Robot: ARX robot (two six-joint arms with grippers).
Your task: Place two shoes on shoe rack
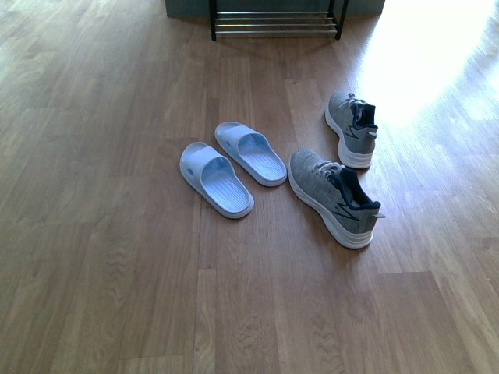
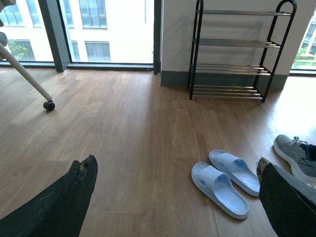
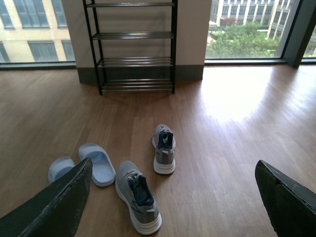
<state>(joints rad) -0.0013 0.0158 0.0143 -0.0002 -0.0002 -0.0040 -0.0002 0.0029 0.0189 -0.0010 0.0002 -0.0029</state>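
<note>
Two pale blue slides (image 1: 215,178) (image 1: 251,153) lie side by side on the wood floor in the front view. To their right lie two grey knit sneakers with white soles, one near (image 1: 334,195) and one farther back (image 1: 352,128). The shoe rack (image 1: 274,22) stands at the far wall, only its lowest rods in the front view. The left wrist view shows the whole rack (image 2: 236,49), the slides (image 2: 219,188) and a sneaker toe (image 2: 295,154). My left gripper (image 2: 177,170) is open and empty above the floor. My right gripper (image 3: 173,182) is open and empty above the sneakers (image 3: 138,196) (image 3: 164,148).
A white slanted leg with a black caster (image 2: 48,104) stands on the floor at the far left in the left wrist view. Large windows line the far wall beside the rack (image 3: 136,47). Bright sun glare falls on the floor (image 1: 425,54) at the right.
</note>
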